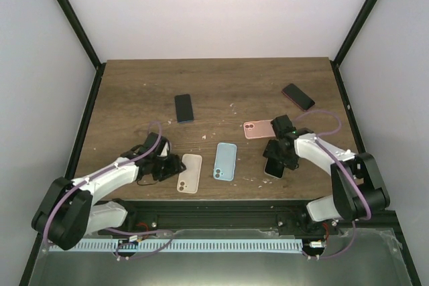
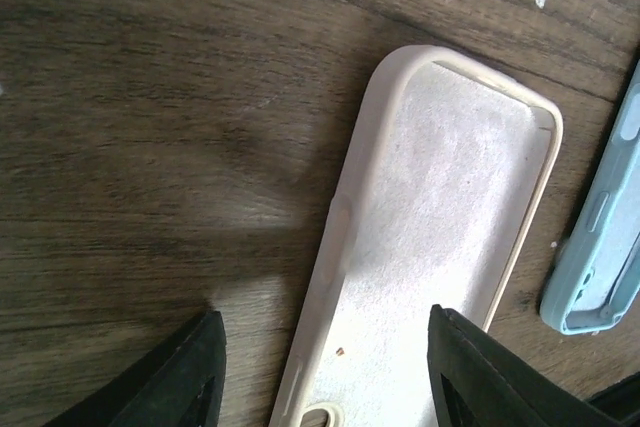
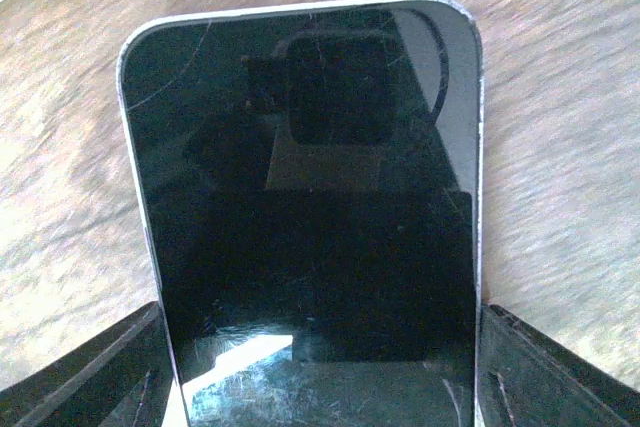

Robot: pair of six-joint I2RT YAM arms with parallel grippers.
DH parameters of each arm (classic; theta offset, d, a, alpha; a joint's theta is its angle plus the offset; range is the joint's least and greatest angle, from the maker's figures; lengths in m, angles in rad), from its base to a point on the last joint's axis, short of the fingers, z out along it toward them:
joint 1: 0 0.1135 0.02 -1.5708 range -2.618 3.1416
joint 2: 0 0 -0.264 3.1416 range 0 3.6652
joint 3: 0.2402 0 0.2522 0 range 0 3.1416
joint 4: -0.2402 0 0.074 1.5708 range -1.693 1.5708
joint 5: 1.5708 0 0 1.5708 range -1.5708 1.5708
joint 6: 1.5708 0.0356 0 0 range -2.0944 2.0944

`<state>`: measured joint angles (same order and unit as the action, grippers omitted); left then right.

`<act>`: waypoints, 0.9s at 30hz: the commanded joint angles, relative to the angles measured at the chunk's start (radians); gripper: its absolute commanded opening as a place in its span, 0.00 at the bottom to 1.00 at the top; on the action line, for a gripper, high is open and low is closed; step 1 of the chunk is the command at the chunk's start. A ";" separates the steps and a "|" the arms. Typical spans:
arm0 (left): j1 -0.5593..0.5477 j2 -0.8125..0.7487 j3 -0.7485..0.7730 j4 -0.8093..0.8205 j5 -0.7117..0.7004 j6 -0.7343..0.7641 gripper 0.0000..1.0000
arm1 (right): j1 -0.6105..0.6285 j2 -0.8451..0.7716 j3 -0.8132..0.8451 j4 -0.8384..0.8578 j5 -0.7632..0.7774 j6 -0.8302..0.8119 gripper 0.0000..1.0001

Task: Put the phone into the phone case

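A beige phone case (image 2: pixel 440 217) lies open side up on the wooden table, in the top view (image 1: pixel 190 173) just right of my left gripper (image 1: pixel 163 164). My left gripper (image 2: pixel 325 367) is open and straddles the case's near end. One finger (image 2: pixel 185 372) stands over bare wood left of the case, the other (image 2: pixel 480 372) over its right edge. A black phone (image 3: pixel 310 197), screen up, sits between the fingers of my right gripper (image 3: pixel 320 372), which press on its two long sides. The top view shows that phone (image 1: pixel 272 169) under my right gripper (image 1: pixel 276 160).
A light blue case (image 1: pixel 225 161) lies right of the beige one, and its corner shows in the left wrist view (image 2: pixel 600 247). A pink case (image 1: pixel 257 129) lies behind my right gripper. A black phone (image 1: pixel 184 108) and a dark red phone (image 1: pixel 298 96) lie farther back.
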<state>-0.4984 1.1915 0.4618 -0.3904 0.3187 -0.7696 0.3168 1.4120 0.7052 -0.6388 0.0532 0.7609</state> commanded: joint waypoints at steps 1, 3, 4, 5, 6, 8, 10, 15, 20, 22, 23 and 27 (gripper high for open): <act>-0.016 0.036 -0.006 0.052 -0.011 0.031 0.55 | 0.068 -0.070 0.003 -0.018 -0.059 0.023 0.69; -0.019 0.068 0.007 0.055 -0.025 0.036 0.51 | 0.099 -0.101 0.011 -0.021 -0.066 0.036 0.68; -0.019 0.086 0.020 0.055 -0.030 0.037 0.48 | 0.111 -0.113 0.015 -0.022 -0.073 0.040 0.68; -0.022 0.104 0.025 0.055 -0.033 0.038 0.46 | 0.125 -0.123 0.018 -0.021 -0.081 0.045 0.68; -0.024 0.118 0.033 0.058 -0.037 0.038 0.44 | 0.140 -0.134 0.024 -0.021 -0.086 0.049 0.68; -0.033 0.144 0.048 0.066 -0.052 0.035 0.40 | 0.174 -0.152 0.033 -0.016 -0.093 0.063 0.67; -0.044 0.168 0.070 0.069 -0.071 0.025 0.35 | 0.212 -0.164 0.047 -0.005 -0.102 0.077 0.67; -0.056 0.236 0.110 0.106 -0.058 -0.024 0.21 | 0.305 -0.154 0.096 0.029 -0.108 0.097 0.67; -0.069 0.291 0.174 0.088 -0.068 -0.042 0.11 | 0.385 -0.116 0.154 0.053 -0.100 0.118 0.67; -0.068 0.300 0.188 0.080 -0.090 -0.050 0.07 | 0.414 -0.095 0.175 0.068 -0.099 0.130 0.67; -0.068 0.301 0.194 0.077 -0.097 -0.053 0.05 | 0.426 -0.080 0.183 0.077 -0.101 0.136 0.67; -0.069 0.289 0.216 0.060 -0.106 -0.062 0.10 | 0.479 -0.034 0.228 0.117 -0.121 0.142 0.67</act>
<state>-0.5659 1.4830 0.6483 -0.3035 0.2543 -0.8143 0.7456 1.3418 0.8581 -0.5903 -0.0532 0.8787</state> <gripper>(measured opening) 0.041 0.779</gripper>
